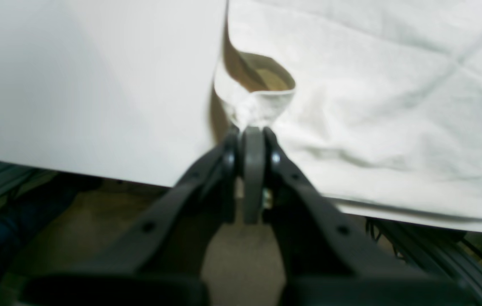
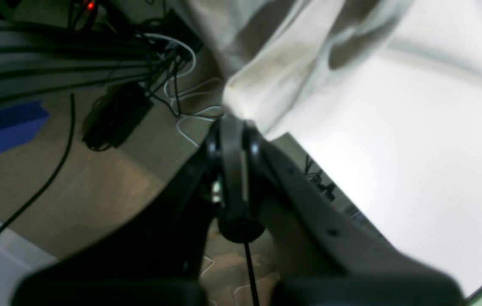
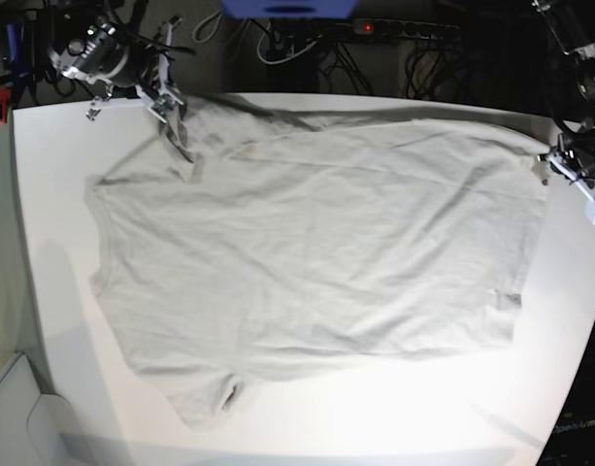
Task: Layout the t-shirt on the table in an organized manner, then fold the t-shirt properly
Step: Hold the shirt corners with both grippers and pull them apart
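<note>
Over worktop, both hands were clamped on t-shirt: left hand on corner, right hand on edge, prob to pull it flat.

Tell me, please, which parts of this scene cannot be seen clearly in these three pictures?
- Left gripper: in the left wrist view its own dark fingers cover the pinched cloth of the t-shirt; the view is blurred.
- Right gripper: in the right wrist view the hanging cloth hides its tips.
- Base view: the left arm is cut off by the right edge.
- Table: its near edge is washed out by glare.
</note>
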